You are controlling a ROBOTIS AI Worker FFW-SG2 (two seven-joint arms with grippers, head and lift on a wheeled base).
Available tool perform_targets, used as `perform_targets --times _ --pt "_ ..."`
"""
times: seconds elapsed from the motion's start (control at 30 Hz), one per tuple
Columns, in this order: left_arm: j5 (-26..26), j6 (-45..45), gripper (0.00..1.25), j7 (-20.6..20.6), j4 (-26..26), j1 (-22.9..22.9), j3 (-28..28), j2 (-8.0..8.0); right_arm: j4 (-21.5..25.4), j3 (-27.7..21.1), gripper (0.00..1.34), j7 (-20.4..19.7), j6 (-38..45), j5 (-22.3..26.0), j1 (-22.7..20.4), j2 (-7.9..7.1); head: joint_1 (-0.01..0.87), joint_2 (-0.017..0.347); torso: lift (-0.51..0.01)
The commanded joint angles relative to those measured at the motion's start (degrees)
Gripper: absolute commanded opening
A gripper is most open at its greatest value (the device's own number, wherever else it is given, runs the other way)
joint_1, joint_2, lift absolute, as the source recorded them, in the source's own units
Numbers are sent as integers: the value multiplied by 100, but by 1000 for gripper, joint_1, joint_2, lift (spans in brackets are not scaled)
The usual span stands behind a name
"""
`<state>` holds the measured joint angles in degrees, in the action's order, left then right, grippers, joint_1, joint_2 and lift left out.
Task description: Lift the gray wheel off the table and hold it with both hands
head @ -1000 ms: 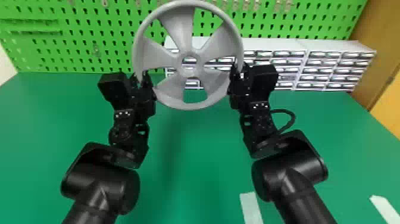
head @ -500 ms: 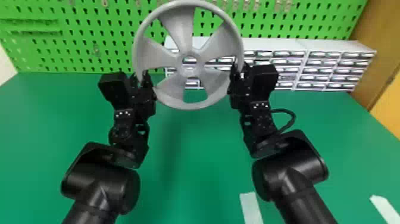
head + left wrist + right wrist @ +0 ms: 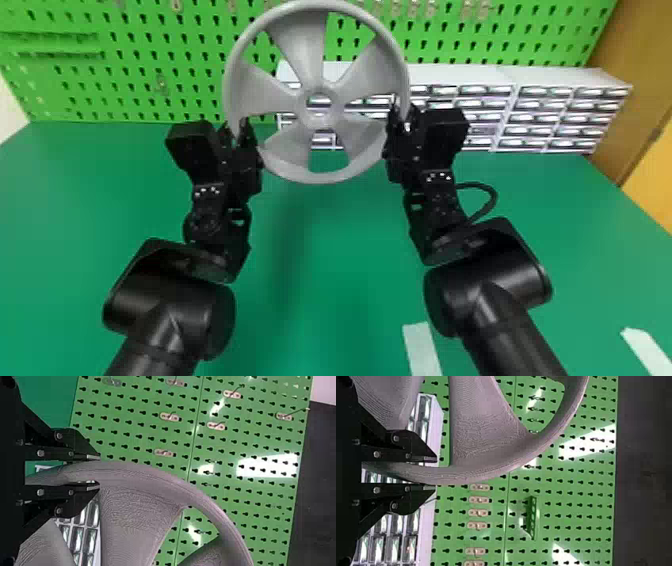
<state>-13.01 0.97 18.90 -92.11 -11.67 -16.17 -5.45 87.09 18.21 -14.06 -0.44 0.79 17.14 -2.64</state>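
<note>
With left end effector (image 3: 238, 128) and right end effector (image 3: 401, 115), grips gray wheel (image 3: 305, 55) by its rim above counter (image 3: 325, 260), toward far edge.

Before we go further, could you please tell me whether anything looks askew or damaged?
Nothing stands out: the left gripper and right gripper hold the wheel by opposite sides of its rim, no crack shows in it, and the drawers behind sit in even rows.

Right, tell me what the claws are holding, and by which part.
The gray wheel, by its outer rim: in the head view, the left claw grips low on the left side, the right claw low on the right.
</note>
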Motion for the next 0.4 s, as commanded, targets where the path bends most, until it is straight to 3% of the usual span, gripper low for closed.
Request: perform_targets --times 0.0,0.37 --pt "0 0 281 0 1 7 0 0 1 -2 310 0 0 0 0 0 711 15 -98" --pt "9 9 281 0 1 15 0 0 1 -2 310 0 -9 0 -8 -9 711 15 -98"
